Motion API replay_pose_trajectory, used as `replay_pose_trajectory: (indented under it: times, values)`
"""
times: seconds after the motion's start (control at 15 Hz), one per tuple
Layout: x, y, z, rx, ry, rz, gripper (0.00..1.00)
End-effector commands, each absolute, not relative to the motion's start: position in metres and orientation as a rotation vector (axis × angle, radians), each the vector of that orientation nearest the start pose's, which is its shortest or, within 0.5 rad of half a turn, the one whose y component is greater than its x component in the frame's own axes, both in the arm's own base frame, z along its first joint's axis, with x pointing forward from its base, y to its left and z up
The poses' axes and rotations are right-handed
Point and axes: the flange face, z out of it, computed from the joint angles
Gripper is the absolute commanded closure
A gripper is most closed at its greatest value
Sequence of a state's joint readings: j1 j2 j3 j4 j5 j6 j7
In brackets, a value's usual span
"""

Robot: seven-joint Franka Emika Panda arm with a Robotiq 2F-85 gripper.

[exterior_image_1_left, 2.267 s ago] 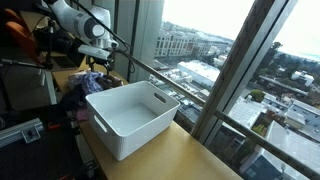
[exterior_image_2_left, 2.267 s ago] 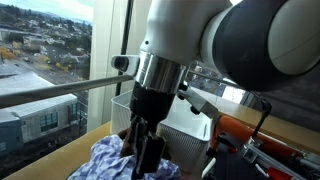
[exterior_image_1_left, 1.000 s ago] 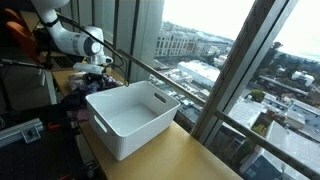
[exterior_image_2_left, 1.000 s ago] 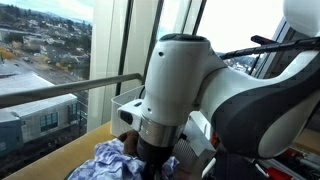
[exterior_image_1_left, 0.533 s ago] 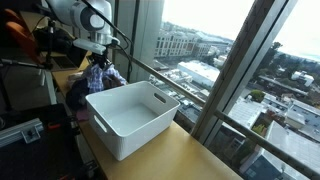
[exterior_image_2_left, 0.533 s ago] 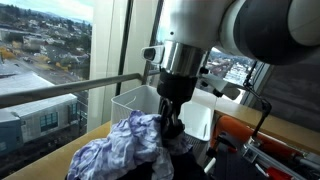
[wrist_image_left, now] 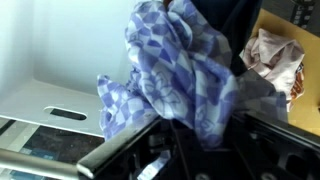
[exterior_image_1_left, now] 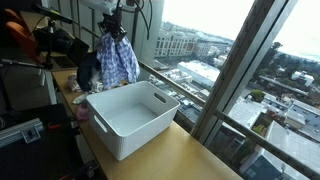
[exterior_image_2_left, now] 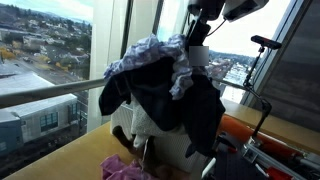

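My gripper (exterior_image_2_left: 196, 48) is clamped on a blue checked cloth (wrist_image_left: 185, 85), and a dark garment (exterior_image_2_left: 172, 105) hangs bunched with it from my fingers, both well clear of the surface. Below the bundle a white bin (exterior_image_1_left: 125, 122) sits on the wooden table (exterior_image_1_left: 185, 155), with a pink cloth (exterior_image_2_left: 124, 168) lying near the bin. Farther off, beyond the window rail (exterior_image_1_left: 170, 85), stand city buildings.

A high-rise office or lab (city rooftops (exterior_image_1_left: 196, 72) far below): tall windows (exterior_image_1_left: 185, 25), wooden desk (exterior_image_1_left: 172, 156).
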State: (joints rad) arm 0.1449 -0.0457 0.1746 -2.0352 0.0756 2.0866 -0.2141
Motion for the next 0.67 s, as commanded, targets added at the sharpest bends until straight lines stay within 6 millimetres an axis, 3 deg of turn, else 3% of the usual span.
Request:
replay_pose_trajectory:
  times: [0.0, 0.2, 0.33, 0.47, 0.6]
  values:
    - [0.533, 0.138, 0.553, -2.975, -0.686, -0.249, 0.95]
    - [0.552, 0.096, 0.602, -2.998, -0.587, -0.362, 0.95]
    - [0.564, 0.068, 0.617, -3.01, -0.524, -0.415, 0.95]
    - [0.574, 0.047, 0.613, -3.023, -0.466, -0.431, 0.95]
    - [0.582, 0.031, 0.594, -3.041, -0.419, -0.41, 0.95]
